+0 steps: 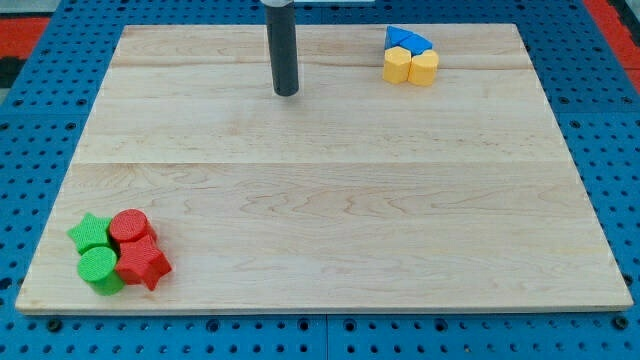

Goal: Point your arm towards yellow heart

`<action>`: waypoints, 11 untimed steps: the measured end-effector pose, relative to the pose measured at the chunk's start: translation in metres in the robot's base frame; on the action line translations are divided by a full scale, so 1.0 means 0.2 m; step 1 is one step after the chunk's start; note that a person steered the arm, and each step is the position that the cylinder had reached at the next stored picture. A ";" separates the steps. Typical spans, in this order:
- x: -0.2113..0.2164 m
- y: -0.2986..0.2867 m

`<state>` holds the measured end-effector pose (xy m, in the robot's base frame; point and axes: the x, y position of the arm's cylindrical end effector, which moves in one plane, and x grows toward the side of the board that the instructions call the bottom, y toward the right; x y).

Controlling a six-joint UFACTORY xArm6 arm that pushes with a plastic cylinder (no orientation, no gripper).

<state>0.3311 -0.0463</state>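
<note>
Two yellow blocks sit side by side near the view's top right. The right one [424, 68] looks like the yellow heart. The left one [398, 65] looks like a hexagon. Their shapes are hard to make out at this size. Two blue blocks touch them from behind: a blue triangle [418, 42] and another blue block [400, 36]. My tip [287, 93] rests on the board at the top centre, well to the left of the yellow blocks and touching no block.
A cluster sits at the bottom left corner: a green star [90, 232], a red cylinder [129, 226], a green cylinder [99, 269] and a red star [142, 263]. The wooden board [330, 190] lies on a blue pegboard surface.
</note>
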 end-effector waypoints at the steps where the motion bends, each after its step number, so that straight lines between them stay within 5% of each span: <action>1: 0.09 0.10; 3: 0.13 0.43; 11: 0.21 0.80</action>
<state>0.3726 0.1132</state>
